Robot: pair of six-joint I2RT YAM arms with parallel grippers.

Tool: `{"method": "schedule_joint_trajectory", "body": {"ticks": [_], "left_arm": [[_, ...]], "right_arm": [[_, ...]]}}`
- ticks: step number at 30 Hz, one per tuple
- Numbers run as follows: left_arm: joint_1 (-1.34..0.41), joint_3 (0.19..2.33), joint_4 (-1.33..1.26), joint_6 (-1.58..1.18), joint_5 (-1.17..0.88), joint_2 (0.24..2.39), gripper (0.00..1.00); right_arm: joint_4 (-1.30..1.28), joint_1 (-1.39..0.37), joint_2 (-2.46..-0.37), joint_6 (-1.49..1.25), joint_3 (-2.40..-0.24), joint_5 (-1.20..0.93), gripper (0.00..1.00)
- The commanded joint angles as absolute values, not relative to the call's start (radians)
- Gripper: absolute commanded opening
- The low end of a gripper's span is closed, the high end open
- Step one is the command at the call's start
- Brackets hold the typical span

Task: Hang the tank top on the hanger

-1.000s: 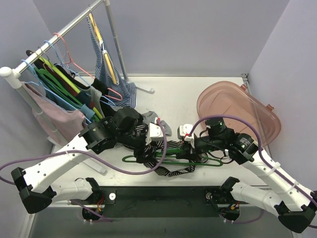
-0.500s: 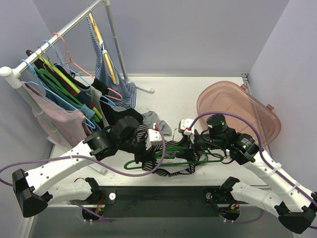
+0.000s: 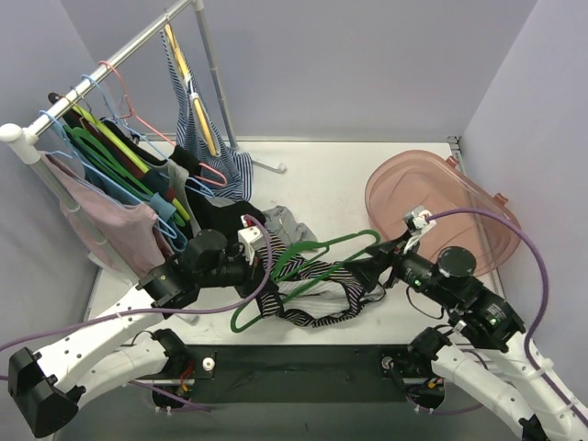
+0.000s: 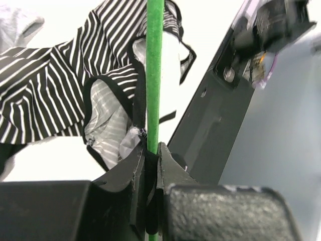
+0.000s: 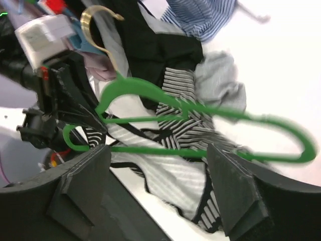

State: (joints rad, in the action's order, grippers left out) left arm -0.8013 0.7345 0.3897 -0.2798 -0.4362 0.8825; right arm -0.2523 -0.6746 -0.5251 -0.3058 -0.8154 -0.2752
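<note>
The striped tank top (image 3: 317, 276) lies crumpled near the front edge of the worktop (image 3: 322, 184), its cloth crossing the bars of the green hanger (image 3: 344, 240), which tilts above it. At its 9 o'clock, the left hand (image 3: 260, 268) pinches the hanger's thin rod near the hook. At 3 o'clock, the right hand (image 3: 372, 274) has its fingers spread wide and holds nothing. A pink tub (image 3: 441, 197) sits at 2 o'clock, a clothes rack (image 3: 101, 73) at 10.
</note>
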Motion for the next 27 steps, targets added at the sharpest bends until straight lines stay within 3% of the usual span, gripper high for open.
{"method": "schedule_joint_trajectory", "body": {"ticks": [1, 2, 5, 8, 19, 27], "left_arm": [[-0.769, 0.658, 0.158, -0.463, -0.434, 0.805, 0.00], [-0.764, 0.632, 0.132, -0.477, -0.437, 0.799, 0.00], [-0.756, 0.604, 0.114, -0.518, -0.439, 0.784, 0.00], [-0.750, 0.580, 0.106, -0.546, -0.433, 0.772, 0.00], [-0.733, 0.566, 0.095, -0.565, -0.437, 0.753, 0.00], [-0.710, 0.566, 0.130, -0.517, -0.486, 0.724, 0.00]], "right_arm": [[-0.250, -0.680, -0.518, -0.639, -0.652, -0.166, 0.72], [-0.265, -0.690, -0.525, -0.673, -0.628, -0.141, 0.66], [-0.353, -0.739, -0.561, -0.765, -0.583, -0.023, 0.61], [-0.408, -0.816, -0.603, -0.805, -0.571, 0.131, 0.61], [-0.573, -1.067, -0.960, -0.972, -0.672, 0.351, 0.67], [-0.712, -1.081, -0.974, -1.031, -0.706, 0.512, 0.61]]}}
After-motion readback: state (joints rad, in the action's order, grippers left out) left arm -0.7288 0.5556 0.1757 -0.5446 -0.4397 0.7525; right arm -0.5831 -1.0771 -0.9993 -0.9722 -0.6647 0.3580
